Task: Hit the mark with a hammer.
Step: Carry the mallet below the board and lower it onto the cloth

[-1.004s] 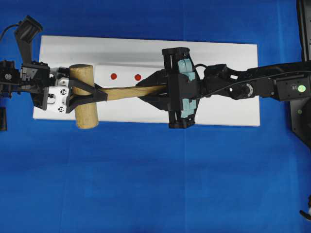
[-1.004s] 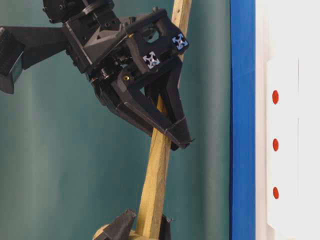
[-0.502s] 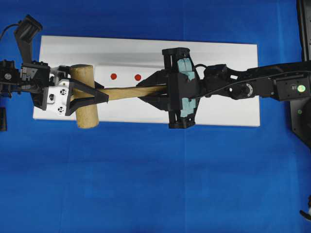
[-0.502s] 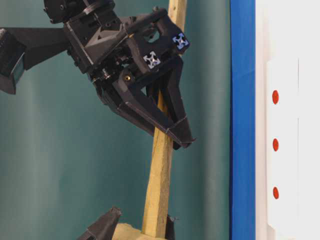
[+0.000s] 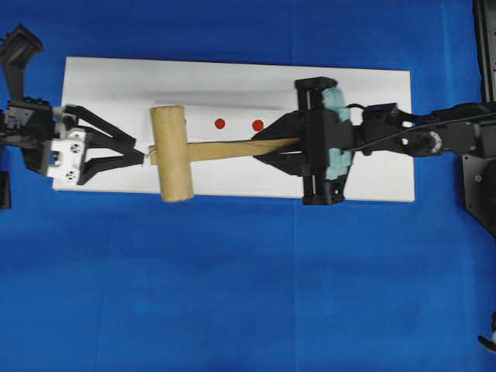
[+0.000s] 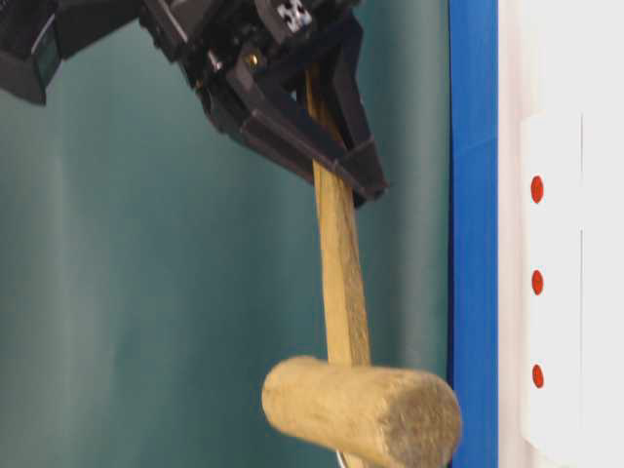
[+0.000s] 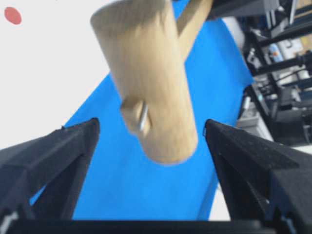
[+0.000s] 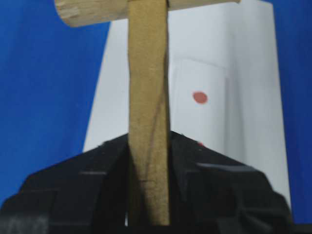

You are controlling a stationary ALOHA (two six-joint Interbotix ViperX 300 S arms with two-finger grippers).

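The hammer [image 5: 172, 153] is a light wooden mallet held in the air over the white board. My right gripper [image 5: 291, 144] is shut on the end of its flat handle [image 8: 148, 97], which the right wrist view shows pinched between the black jaws. In the table-level view the head [image 6: 363, 411] hangs clear of the raised strip [image 6: 551, 283]. Two red dots show from above; the right one, which looks the largest, is the mark [image 5: 258, 125]. The head hides the third dot. My left gripper [image 5: 139, 150] stands open just left of the head, holding nothing, with the head [image 7: 146, 83] ahead of its spread fingers.
The white board [image 5: 372, 93] lies on a blue cloth [image 5: 248, 294]. The middle red dot [image 5: 220, 123] sits between the mallet head and the mark. A black frame [image 5: 480, 186] stands at the right edge.
The left gripper has opened, let go of the handle by the head and drawn back to the left. The right gripper has carried the hammer to the right, uncovering the right dot and covering the left one.
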